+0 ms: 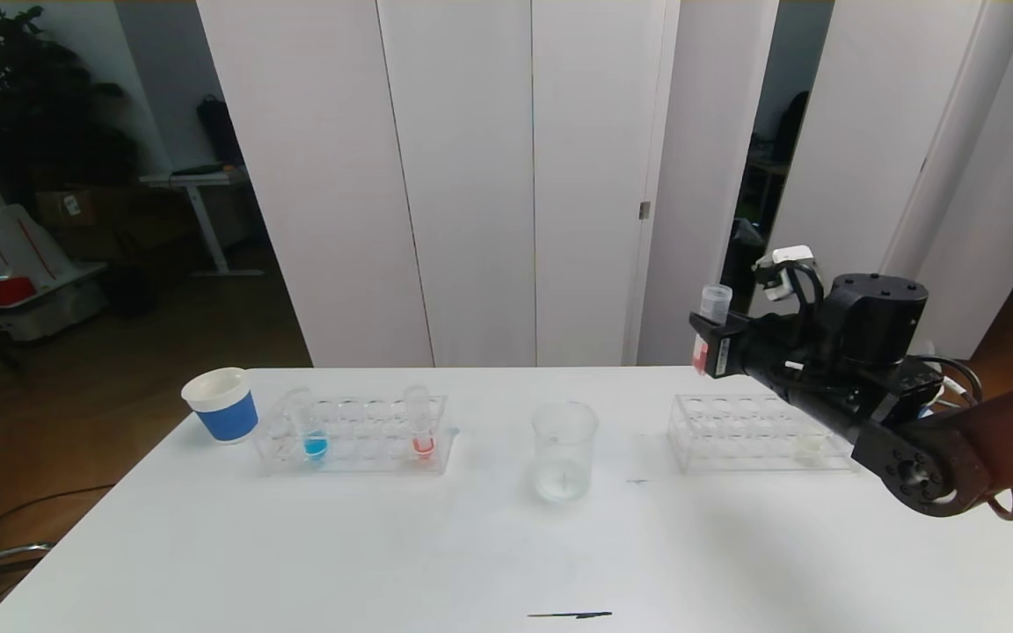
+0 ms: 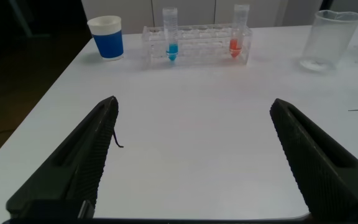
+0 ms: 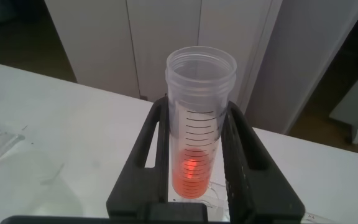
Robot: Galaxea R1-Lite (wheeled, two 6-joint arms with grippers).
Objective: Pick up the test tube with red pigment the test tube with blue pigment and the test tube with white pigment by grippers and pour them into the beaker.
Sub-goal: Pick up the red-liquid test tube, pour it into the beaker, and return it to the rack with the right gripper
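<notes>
Nearest to me, my left gripper (image 2: 191, 162) hangs low over the bare front of the white table (image 1: 383, 545), its two dark fingers (image 2: 79, 162) spread wide with nothing between them; it does not show in the head view at all, so I can place it only from its own wrist camera. A thin dark mark (image 1: 570, 614) lies near the table's front edge. Farther in stands the beaker (image 1: 564, 450), upright near the middle of the table, and whether anything sits in its bottom is hard to make out. To its left is a clear rack (image 1: 355, 432) holding the test tube with blue pigment (image 1: 309, 429) toward its left end and a tube with orange-red liquid (image 1: 419, 424) toward its right end, both upright. A blue-banded paper cup (image 1: 222, 404) stands just beyond the rack's left end. To the beaker's right sits a second clear rack (image 1: 748, 432), partly hidden behind my right arm; a faint pale shape at its right end may be the test tube with white pigment, but I cannot tell. Above that rack's left end, my right gripper (image 1: 712, 343) is clamped on a test tube with red pigment (image 3: 199, 130), held upright in the air, with the red liquid low between my fingers (image 3: 244, 155).
</notes>
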